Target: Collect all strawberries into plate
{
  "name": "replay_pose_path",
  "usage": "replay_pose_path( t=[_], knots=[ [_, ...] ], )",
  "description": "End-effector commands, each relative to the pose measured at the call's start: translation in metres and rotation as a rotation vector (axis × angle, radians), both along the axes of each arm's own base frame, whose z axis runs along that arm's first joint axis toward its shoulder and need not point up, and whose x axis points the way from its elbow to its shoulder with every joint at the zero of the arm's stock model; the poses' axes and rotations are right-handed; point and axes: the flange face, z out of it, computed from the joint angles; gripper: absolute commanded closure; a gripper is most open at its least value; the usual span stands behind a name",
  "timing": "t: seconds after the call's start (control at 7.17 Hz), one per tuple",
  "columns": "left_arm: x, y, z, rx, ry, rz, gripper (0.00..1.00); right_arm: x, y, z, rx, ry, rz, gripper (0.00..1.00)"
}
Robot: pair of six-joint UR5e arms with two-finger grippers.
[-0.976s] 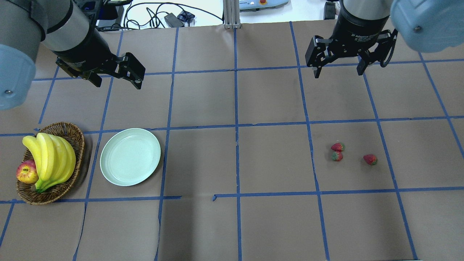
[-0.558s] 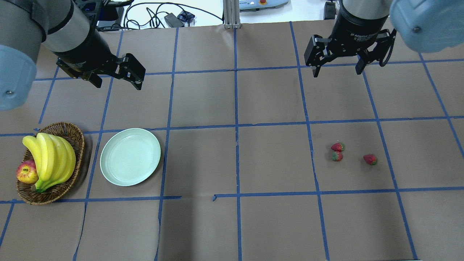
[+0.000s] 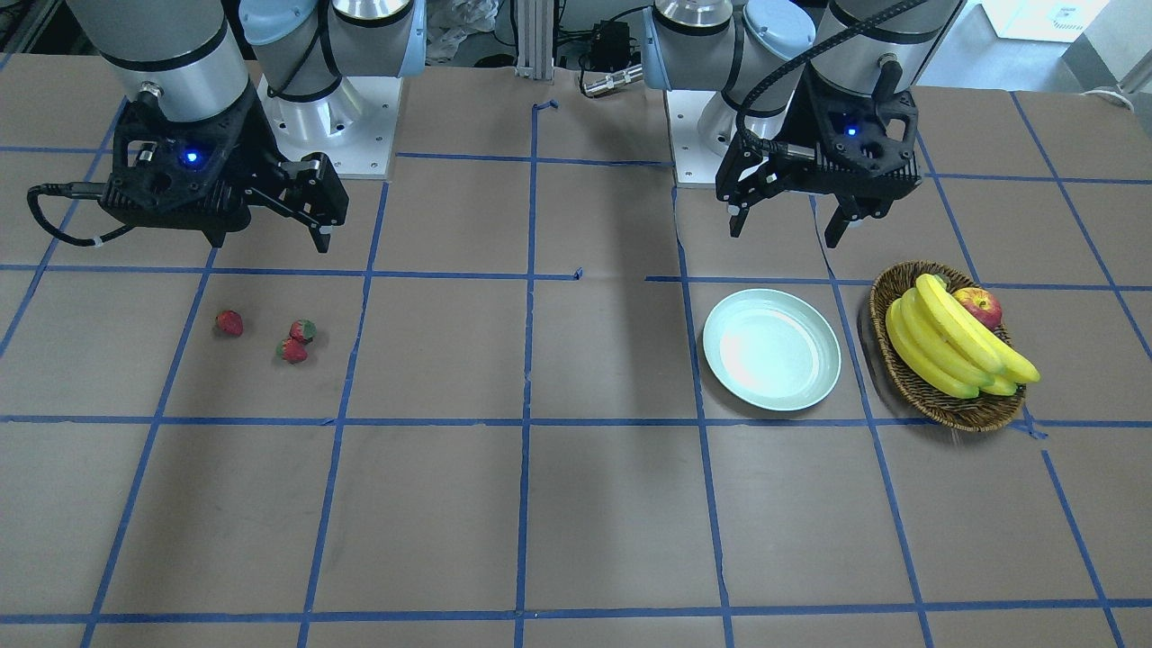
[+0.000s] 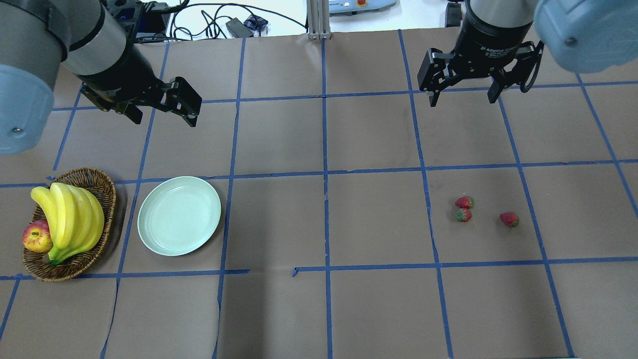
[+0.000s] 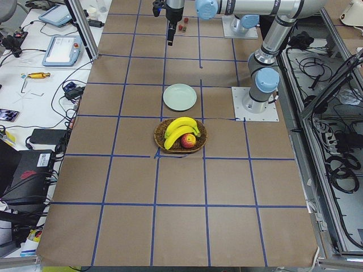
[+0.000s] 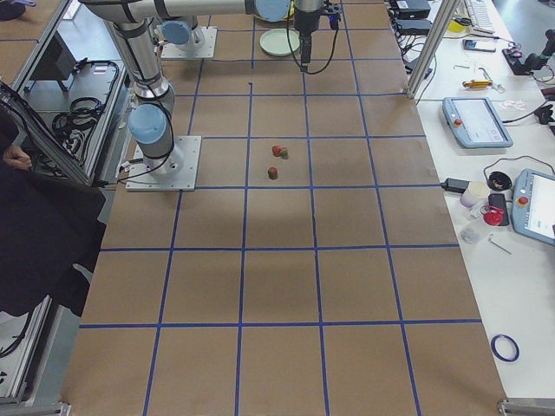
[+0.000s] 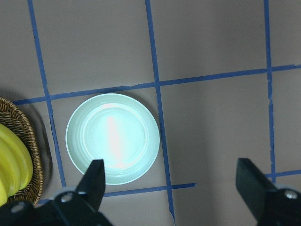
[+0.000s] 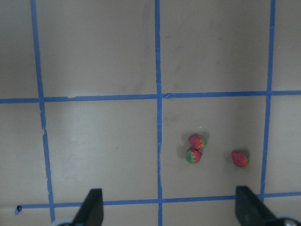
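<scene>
Wicker basket (image 4: pixel 107 199) with bananas (image 4: pixel 70 219), apple (image 4: pixel 37 237)

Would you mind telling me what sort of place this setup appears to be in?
Likely a robotics lab: a left arm and right arm stand at a tape-gridded table, with a teach pendant and cables alongside.

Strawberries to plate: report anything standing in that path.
Nothing visible does. Only taped brown paper lies between the strawberries and the plate; the wicker basket sits on the plate's far side.
</scene>
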Motion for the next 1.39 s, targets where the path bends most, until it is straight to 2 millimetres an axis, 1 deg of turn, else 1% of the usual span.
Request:
replay_pose_path(
  t=[0.0, 0.14, 0.28, 0.42, 0.56, 0.7, 0.84, 0.98, 1.12, 1.26],
  knots=[
    [0.0, 0.0, 0.0, -0.001, 0.0, 0.0, 0.0, -0.021, -0.01, -0.024, 0.046, 0.012, -0.028, 0.0],
    [0.0, 0.0, 0.0, -0.001, -0.004, 0.0, 0.0, -0.058, -0.017, -0.043, 0.08, 0.012, -0.094, 0.0],
    [0.0, 0.0, 0.0, 0.001, -0.005, 0.0, 0.0, -0.094, -0.019, -0.053, 0.103, 0.009, -0.153, 0.0],
    [0.0, 0.0, -0.001, 0.002, -0.003, 0.0, 0.0, -0.118, -0.017, -0.066, 0.136, 0.016, -0.111, 0.0],
    [-0.001, 0.001, -0.003, 0.007, -0.003, -0.001, 0.0, -0.138, -0.013, -0.081, 0.159, 0.021, -0.068, 0.06],
    [-0.001, 0.001, -0.005, 0.01, -0.001, -0.003, 0.0, -0.148, -0.013, -0.091, 0.132, 0.025, -0.052, 0.06],
    [-0.002, 0.001, -0.005, 0.01, 0.0, -0.003, 0.0, -0.153, -0.01, -0.103, 0.139, 0.027, 0.032, 0.05],
    [-0.002, 0.001, -0.005, 0.01, 0.0, -0.003, 0.0, -0.166, -0.003, -0.11, 0.152, 0.021, 0.061, 0.04],
    [-0.002, 0.001, -0.005, 0.01, 0.002, -0.003, 0.0, -0.172, 0.004, -0.119, 0.156, 0.016, 0.093, 0.04],
    [-0.002, 0.002, -0.006, 0.011, 0.002, 0.0, 0.0, -0.171, 0.015, -0.136, 0.175, 0.008, 0.122, 0.04]
  ],
)
